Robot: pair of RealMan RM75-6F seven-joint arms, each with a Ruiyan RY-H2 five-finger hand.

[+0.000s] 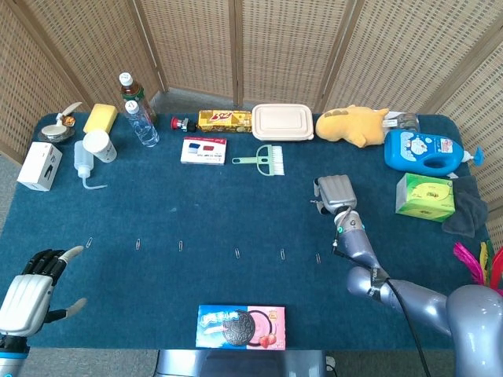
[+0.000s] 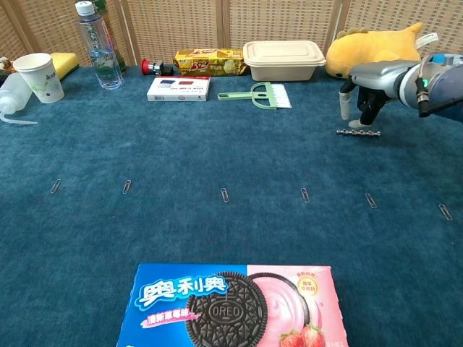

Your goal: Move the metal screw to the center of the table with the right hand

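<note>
**Lying flat on the cloth: screw not yet taken up**

Lying lengthwise on the blue table (image 2: 217,152), the metal screw (image 2: 358,132) sits right of centre, directly beneath the right hand (image 2: 365,90). Judged by appearance: small, rigid, light, threaded, likely to roll or slip between smooth fingertips. Best hold is a pinch across mid-shaft. The right hand's fingers (image 2: 345,103) point down, apart, holding nothing, tips just above or touching the screw; contact cannot be confirmed. A row of paper clips (image 2: 304,194) lies nearer the robot. The left hand (image 1: 30,283) rests spread and empty at the table's near left corner.
</note>
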